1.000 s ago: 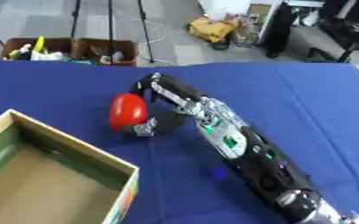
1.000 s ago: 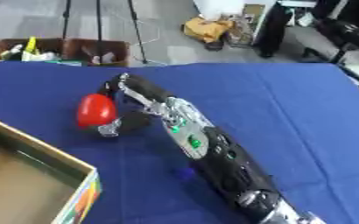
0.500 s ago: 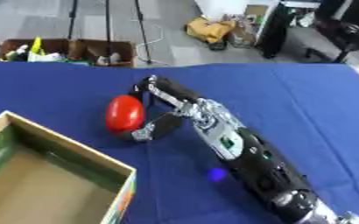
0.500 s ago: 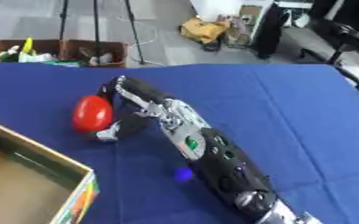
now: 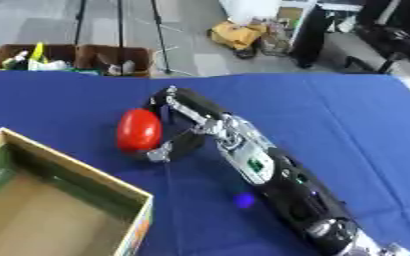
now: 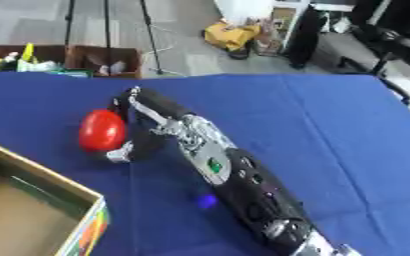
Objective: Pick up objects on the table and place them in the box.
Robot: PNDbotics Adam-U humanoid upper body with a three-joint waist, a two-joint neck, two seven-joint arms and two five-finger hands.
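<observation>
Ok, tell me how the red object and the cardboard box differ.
The red object is small, rounded and glossy red; the box is large, angular and brown, with green on its inner wall. The red object lies out on the blue table with the right hand curled around it; the box sits at the near left, untouched, open-topped and seemingly empty. Both rest on the same cloth.

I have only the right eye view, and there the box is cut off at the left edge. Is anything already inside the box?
Observer: The left eye view shows much more of the floor of the box, and that part is bare brown cardboard.
Operator: Can you see its far corner too?
Observer: Yes, the far corner shows there. It lies to the left of the red object that the right hand curls around.
</observation>
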